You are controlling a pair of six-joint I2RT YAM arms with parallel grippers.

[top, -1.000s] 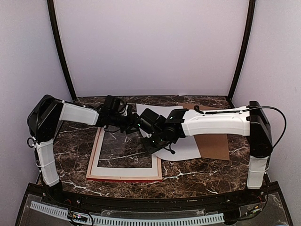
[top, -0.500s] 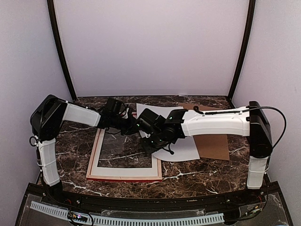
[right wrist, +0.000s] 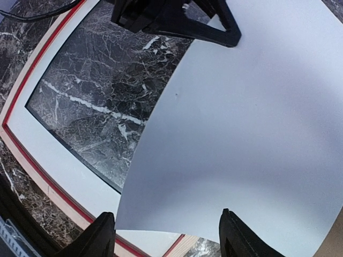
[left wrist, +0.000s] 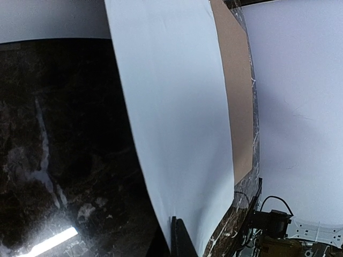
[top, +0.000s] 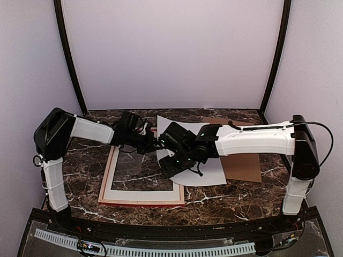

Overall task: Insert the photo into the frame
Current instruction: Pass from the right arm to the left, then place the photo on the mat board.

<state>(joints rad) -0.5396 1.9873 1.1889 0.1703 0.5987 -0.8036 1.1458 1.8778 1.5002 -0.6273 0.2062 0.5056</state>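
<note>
The photo (top: 206, 170) is a white sheet lying half on the marble, its left edge lifted over the frame's right side. The frame (top: 140, 203) lies flat, with a red rim and pale wood edge. A white mat (top: 142, 195) sits inside the frame. My left gripper (top: 155, 142) is shut on the photo's left edge; in the left wrist view the photo (left wrist: 177, 107) runs down between its fingers (left wrist: 182, 242). My right gripper (right wrist: 167, 235) stands open over the photo's (right wrist: 241, 134) near edge, touching nothing. The right wrist view also shows the frame's rim (right wrist: 32, 155).
A brown backing board (top: 244, 163) lies under the photo's right side, near the right arm. Dark marble shows through the mat's opening (top: 142, 174). Purple walls close in the back and both sides.
My right gripper has opened and let go of the photo. My left gripper has shut on the photo's left edge. The right arm has shifted slightly.
</note>
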